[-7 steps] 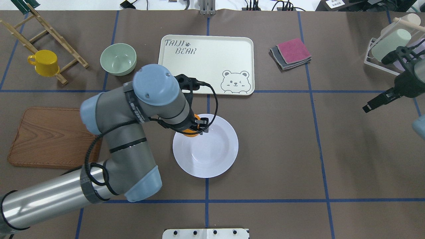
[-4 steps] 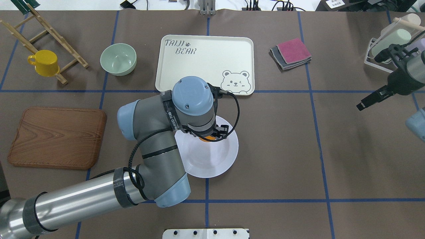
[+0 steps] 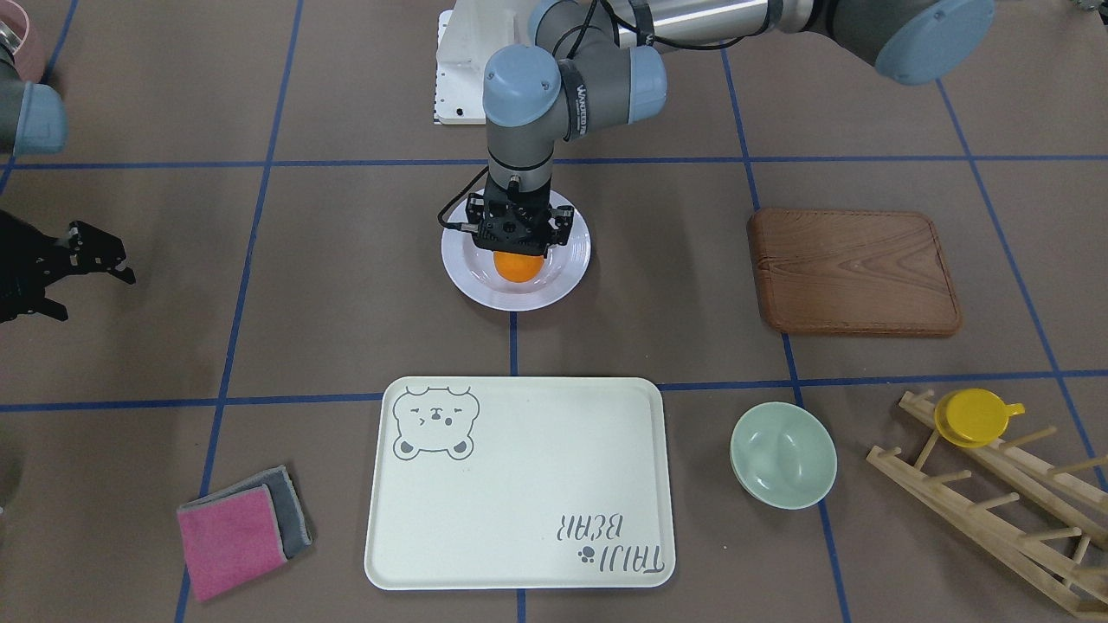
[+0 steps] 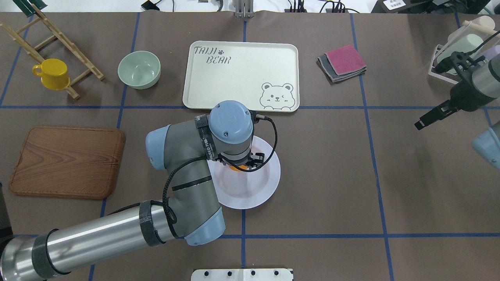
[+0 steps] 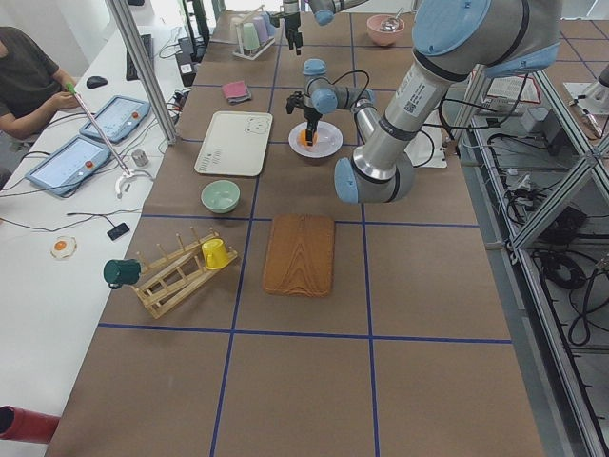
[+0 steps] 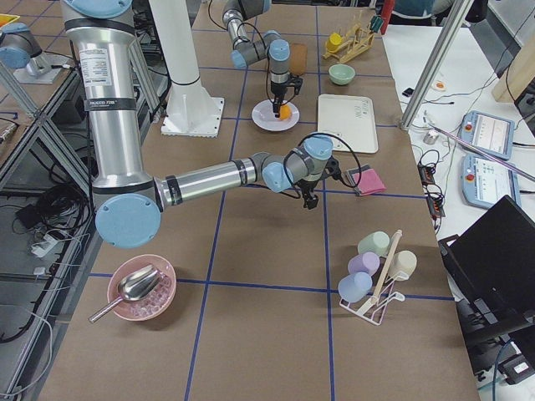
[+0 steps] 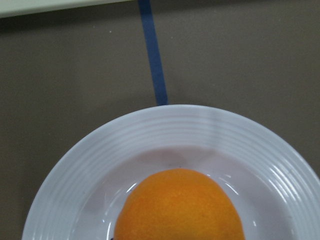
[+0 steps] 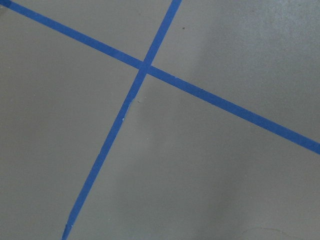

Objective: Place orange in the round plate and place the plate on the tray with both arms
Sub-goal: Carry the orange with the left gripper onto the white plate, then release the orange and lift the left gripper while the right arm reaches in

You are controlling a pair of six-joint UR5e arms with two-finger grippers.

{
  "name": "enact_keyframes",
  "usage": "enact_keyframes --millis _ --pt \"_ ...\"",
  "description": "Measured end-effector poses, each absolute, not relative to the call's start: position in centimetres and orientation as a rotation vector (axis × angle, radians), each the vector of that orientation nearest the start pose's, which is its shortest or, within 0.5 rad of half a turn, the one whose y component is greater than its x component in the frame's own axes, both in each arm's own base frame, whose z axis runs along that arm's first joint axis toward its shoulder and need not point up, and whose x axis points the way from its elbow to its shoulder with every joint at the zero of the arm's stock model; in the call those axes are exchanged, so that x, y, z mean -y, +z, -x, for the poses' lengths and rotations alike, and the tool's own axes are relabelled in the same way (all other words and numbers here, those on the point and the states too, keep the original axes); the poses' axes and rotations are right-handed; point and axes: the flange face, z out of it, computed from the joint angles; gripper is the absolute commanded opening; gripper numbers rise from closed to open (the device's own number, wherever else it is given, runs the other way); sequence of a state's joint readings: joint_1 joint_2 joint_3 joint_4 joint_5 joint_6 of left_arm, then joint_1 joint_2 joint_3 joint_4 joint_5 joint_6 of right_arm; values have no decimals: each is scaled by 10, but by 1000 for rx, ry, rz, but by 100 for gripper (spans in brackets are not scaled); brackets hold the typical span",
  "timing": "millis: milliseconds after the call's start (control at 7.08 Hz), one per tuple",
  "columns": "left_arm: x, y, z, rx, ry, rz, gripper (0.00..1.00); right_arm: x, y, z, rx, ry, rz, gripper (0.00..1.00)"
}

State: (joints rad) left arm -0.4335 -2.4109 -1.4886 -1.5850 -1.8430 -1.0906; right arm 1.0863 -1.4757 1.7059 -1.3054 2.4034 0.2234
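In the front-facing view the left gripper (image 3: 518,240) points straight down over the round plate (image 3: 456,265), a little above the middle of the frame. The orange (image 3: 517,266) is in the sunken centre, directly under the gripper. The jaws grip the fruit. The tray (image 3: 519,484) lies in the lower middle, apart from the plate, with a blue tape line (image 3: 303,401) between them. In the overhead view the left arm covers much of the plate, and only a thin piece of the orange shows. The right gripper (image 4: 421,123) is near the right edge, well apart from the plate; its jaws are seen from the side and I cannot tell their opening. In the left wrist view the orange fills the bottom centre, inside the ridged rim. The right wrist view shows only the brown table (image 8: 215,180) and crossing tape.
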Motion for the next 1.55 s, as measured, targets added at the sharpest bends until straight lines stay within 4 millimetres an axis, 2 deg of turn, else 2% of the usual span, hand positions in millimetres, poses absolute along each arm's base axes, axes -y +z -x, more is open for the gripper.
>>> enact_keyframes --millis 141,424,565,706,847,988,1129,1412,1553 --pt "406 179 -625 -803 149 -105 100 507 509 203 932 -451 -152 100" --pt "402 172 -618 -822 150 -113 100 508 510 205 932 -451 -148 100" --pt "397 167 -606 -846 153 -124 100 509 507 206 935 -450 -150 100" --pt "388 165 -582 -879 156 -141 100 512 498 212 942 -444 -151 100" --pt "382 168 -547 -911 154 -165 100 518 480 227 956 -427 -147 100" --pt "387 178 -514 -920 153 -191 100 526 454 252 977 -386 -127 100" --pt "399 190 -489 -911 164 -215 100 534 423 276 998 -324 -102 99" --pt "420 215 -461 -875 168 -241 100 542 367 318 1016 -129 -87 99" --pt "427 220 -454 -865 158 -248 100 536 353 341 1039 4 -113 99"
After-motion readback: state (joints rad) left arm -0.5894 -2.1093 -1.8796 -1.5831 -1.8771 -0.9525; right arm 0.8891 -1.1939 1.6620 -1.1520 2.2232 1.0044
